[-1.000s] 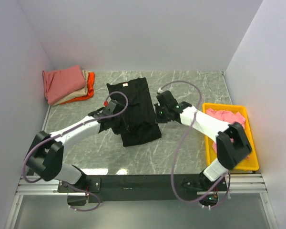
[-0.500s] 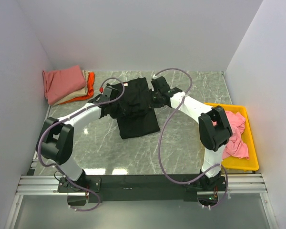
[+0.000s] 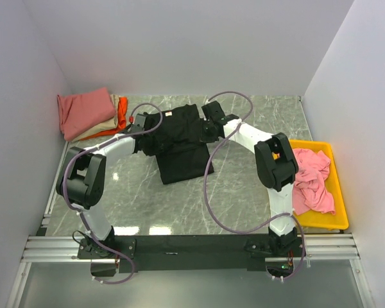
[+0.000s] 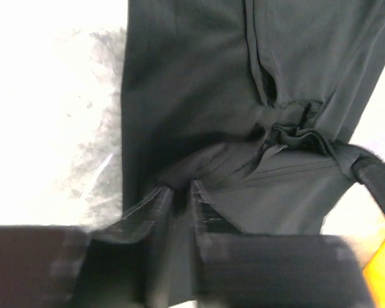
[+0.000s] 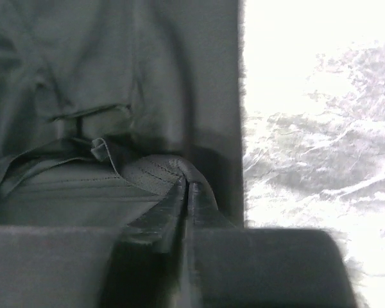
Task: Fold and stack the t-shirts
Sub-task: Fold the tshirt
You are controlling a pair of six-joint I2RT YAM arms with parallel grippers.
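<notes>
A large black t-shirt (image 3: 179, 144) lies partly folded on the marble table, its small white neck tag (image 3: 169, 114) at the far end. My left gripper (image 3: 145, 133) has just begun to open at its left edge; in the left wrist view the fingertips (image 4: 178, 192) are slightly apart over black cloth (image 4: 199, 96). My right gripper (image 3: 208, 129) is shut on the right edge; in the right wrist view the tips (image 5: 186, 187) pinch a raised hem fold (image 5: 154, 170). A stack of folded shirts, dusty-red (image 3: 83, 110) over beige and orange, sits far left. A pink shirt (image 3: 308, 183) lies in the bin.
A yellow plastic bin (image 3: 335, 186) stands at the right edge of the table. White walls close in the left, back and right sides. The arms' cables loop over the table near the black shirt.
Both grippers have carried the black shirt's near end away from me toward the neck end, doubling it over. The arms now stretch farther toward the back.
</notes>
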